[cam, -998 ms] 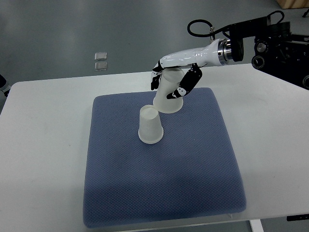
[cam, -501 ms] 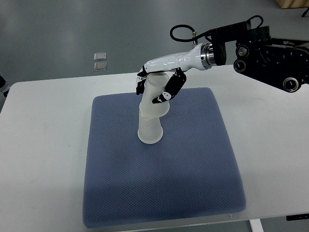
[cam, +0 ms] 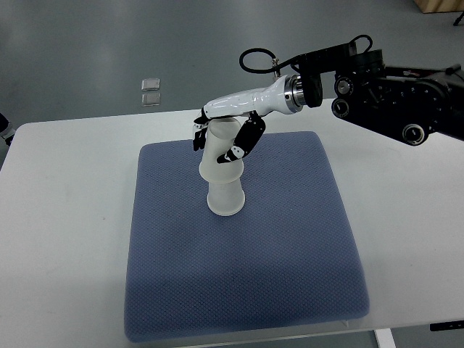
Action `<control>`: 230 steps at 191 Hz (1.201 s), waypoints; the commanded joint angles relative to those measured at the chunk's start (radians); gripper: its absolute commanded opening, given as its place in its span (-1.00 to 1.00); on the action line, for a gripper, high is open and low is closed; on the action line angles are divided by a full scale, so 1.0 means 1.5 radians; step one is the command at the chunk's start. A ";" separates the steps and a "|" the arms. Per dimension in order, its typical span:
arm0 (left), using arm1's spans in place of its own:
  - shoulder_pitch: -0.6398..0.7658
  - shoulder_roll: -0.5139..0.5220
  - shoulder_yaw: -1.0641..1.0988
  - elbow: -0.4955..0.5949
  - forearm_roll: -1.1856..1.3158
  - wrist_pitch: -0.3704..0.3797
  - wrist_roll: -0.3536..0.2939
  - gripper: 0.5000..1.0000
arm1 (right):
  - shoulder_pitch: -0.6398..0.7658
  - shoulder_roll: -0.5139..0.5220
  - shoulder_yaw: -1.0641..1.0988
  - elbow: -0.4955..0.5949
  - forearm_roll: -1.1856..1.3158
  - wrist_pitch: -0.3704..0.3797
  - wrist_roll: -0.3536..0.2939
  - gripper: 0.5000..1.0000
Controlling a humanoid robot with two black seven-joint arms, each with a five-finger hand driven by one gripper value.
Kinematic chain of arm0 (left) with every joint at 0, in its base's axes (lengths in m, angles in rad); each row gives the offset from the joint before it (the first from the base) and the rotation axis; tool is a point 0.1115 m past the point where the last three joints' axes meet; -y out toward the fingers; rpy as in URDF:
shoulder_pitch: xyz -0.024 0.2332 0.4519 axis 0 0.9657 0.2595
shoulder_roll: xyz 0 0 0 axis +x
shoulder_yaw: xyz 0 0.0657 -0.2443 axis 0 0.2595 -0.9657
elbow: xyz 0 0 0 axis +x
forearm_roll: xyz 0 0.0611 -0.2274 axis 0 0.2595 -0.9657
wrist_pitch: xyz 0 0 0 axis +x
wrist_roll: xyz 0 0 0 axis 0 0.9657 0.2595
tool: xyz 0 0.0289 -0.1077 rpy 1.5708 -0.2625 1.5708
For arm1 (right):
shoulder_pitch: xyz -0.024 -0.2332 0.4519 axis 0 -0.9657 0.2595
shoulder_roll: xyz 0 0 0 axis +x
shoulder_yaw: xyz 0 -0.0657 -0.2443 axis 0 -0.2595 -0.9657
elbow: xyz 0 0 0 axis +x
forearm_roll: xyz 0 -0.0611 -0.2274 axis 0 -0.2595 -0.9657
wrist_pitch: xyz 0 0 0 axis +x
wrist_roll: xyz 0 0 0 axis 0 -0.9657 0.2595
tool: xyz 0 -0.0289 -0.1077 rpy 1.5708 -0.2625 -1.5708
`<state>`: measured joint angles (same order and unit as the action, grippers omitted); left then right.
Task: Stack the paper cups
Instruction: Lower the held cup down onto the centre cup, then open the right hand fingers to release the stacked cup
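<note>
The right robot hand (cam: 221, 138) wraps its fingers (cam: 239, 145) around an inverted paper cup (cam: 219, 158), held tilted, its rim over the top of a second upside-down cup (cam: 225, 199). That lower cup stands on a blue mat (cam: 246, 275) spread across the white tabletop (cam: 65, 239). The black arm (cam: 391, 101) reaches in from the right.

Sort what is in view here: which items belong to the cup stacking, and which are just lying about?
Part of the job:
- right hand, gripping the upper paper cup
- lower paper cup, upside down on the blue mat

Lying about:
- two small clear packets on the floor beyond the white table
</note>
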<state>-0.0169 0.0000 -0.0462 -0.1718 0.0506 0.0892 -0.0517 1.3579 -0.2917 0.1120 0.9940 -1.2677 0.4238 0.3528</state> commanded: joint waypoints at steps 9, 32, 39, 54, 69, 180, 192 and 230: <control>0.000 0.000 0.000 0.000 0.000 0.000 0.000 1.00 | 0.000 0.001 0.000 -0.004 0.000 0.001 0.001 -0.46; 0.000 0.000 0.000 0.000 0.000 0.000 0.001 1.00 | -0.002 0.006 -0.001 -0.005 -0.001 0.000 0.000 -0.46; 0.000 0.000 -0.001 0.000 0.000 0.000 0.000 1.00 | -0.002 0.006 -0.001 -0.005 -0.001 0.000 0.001 -0.46; 0.000 0.000 0.000 0.000 0.000 0.000 0.001 1.00 | -0.006 0.012 -0.001 -0.005 -0.002 -0.001 0.001 -0.46; 0.000 0.000 0.000 0.000 0.000 0.001 0.001 1.00 | -0.010 0.014 -0.001 -0.007 -0.004 -0.002 0.001 -0.46; 0.000 0.000 0.000 0.000 0.000 0.000 0.000 1.00 | -0.026 0.026 -0.001 -0.031 0.000 -0.032 0.001 0.41; 0.000 0.000 0.000 0.000 0.000 0.000 0.001 1.00 | -0.026 0.025 -0.001 -0.032 0.000 -0.032 0.001 0.41; 0.000 0.000 -0.001 0.000 0.000 0.000 0.000 1.00 | -0.023 0.023 0.000 -0.032 0.001 -0.031 0.001 0.55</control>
<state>-0.0169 0.0000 -0.0462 -0.1718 0.0506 0.0893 -0.0517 1.3197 -0.2551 0.1104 0.9469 -1.2666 0.3759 0.3543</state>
